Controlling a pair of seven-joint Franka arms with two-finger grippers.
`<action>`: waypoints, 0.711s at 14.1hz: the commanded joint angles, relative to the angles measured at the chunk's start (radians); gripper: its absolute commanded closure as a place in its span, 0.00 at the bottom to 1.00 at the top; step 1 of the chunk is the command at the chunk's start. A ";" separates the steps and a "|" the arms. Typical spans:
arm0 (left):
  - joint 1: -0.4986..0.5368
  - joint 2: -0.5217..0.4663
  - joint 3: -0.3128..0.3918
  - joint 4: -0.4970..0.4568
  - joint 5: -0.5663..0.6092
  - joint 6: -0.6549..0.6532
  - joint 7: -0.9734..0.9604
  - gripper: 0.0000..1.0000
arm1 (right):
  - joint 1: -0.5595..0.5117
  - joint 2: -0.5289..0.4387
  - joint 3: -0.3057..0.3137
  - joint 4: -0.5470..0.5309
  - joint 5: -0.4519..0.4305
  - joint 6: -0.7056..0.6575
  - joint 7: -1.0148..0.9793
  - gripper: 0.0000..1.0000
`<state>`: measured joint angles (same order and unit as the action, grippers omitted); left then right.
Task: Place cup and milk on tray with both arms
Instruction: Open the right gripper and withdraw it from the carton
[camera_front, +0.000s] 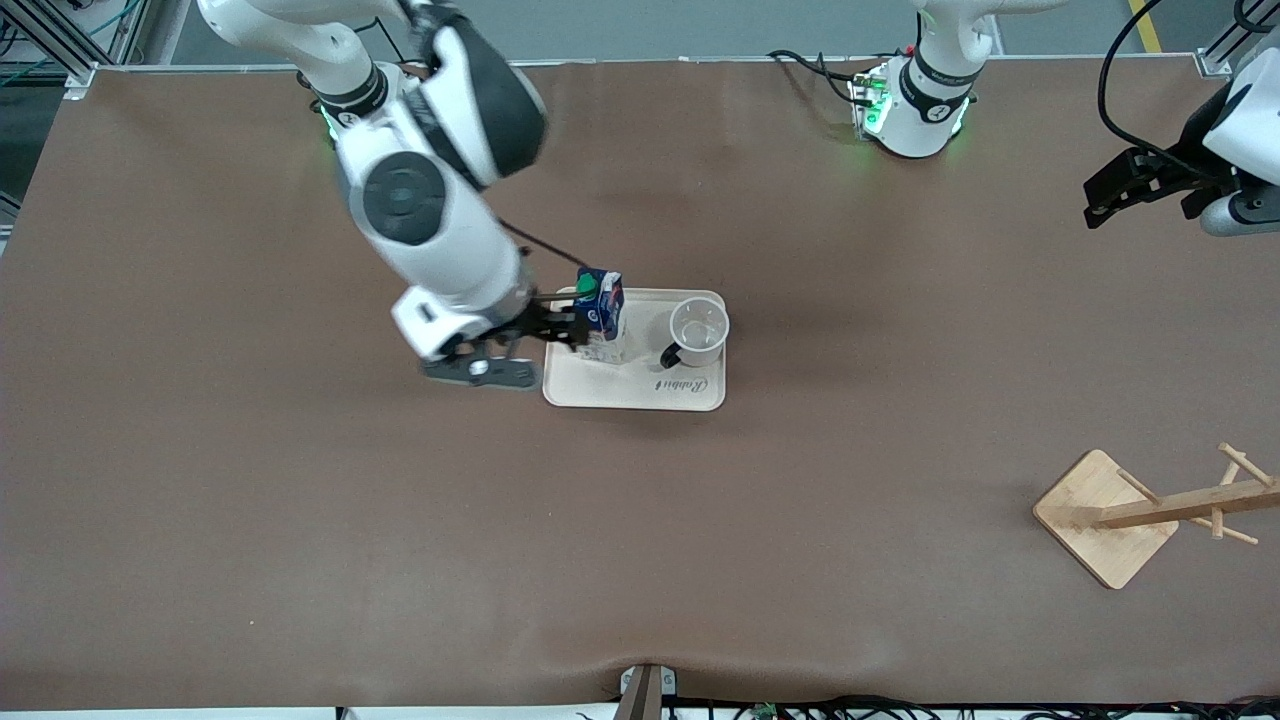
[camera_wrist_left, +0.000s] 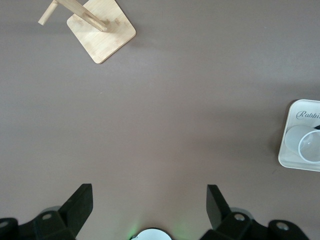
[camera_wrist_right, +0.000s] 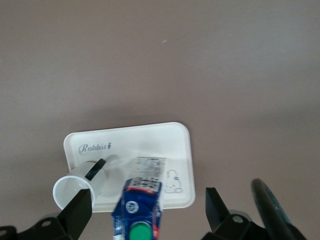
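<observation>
The cream-white tray (camera_front: 640, 398) lies mid-table. The blue milk carton (camera_front: 602, 315) with a green cap stands on it at the end toward the right arm. The white cup (camera_front: 698, 332) with a black handle stands on it at the end toward the left arm. My right gripper (camera_front: 562, 327) is open high above the tray, its fingers (camera_wrist_right: 80, 207) wide apart and well above the milk (camera_wrist_right: 140, 205) without touching it. The tray (camera_wrist_right: 150, 135) and cup (camera_wrist_right: 75, 187) show there too. My left gripper (camera_front: 1110, 195) waits open and empty, high over the table's left-arm end (camera_wrist_left: 150, 210).
A wooden rack with a square base (camera_front: 1105, 515) and pegs stands toward the left arm's end, nearer the front camera; it also shows in the left wrist view (camera_wrist_left: 102, 30). The brown table (camera_front: 300, 520) carries nothing else.
</observation>
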<state>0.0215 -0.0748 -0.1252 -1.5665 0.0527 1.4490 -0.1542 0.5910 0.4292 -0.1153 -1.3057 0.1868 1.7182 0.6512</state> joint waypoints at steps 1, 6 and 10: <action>0.000 0.000 -0.004 0.006 -0.013 -0.021 -0.004 0.00 | -0.112 -0.012 0.014 0.148 -0.006 -0.151 0.007 0.00; 0.002 -0.013 -0.011 -0.003 -0.014 -0.022 -0.004 0.00 | -0.336 -0.085 0.019 0.221 -0.001 -0.333 0.002 0.00; 0.003 -0.017 -0.017 -0.026 -0.019 -0.013 -0.007 0.00 | -0.404 -0.229 0.011 0.033 -0.058 -0.309 -0.124 0.00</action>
<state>0.0215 -0.0751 -0.1349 -1.5721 0.0521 1.4403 -0.1547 0.2281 0.2930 -0.1194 -1.1229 0.1517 1.3764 0.6131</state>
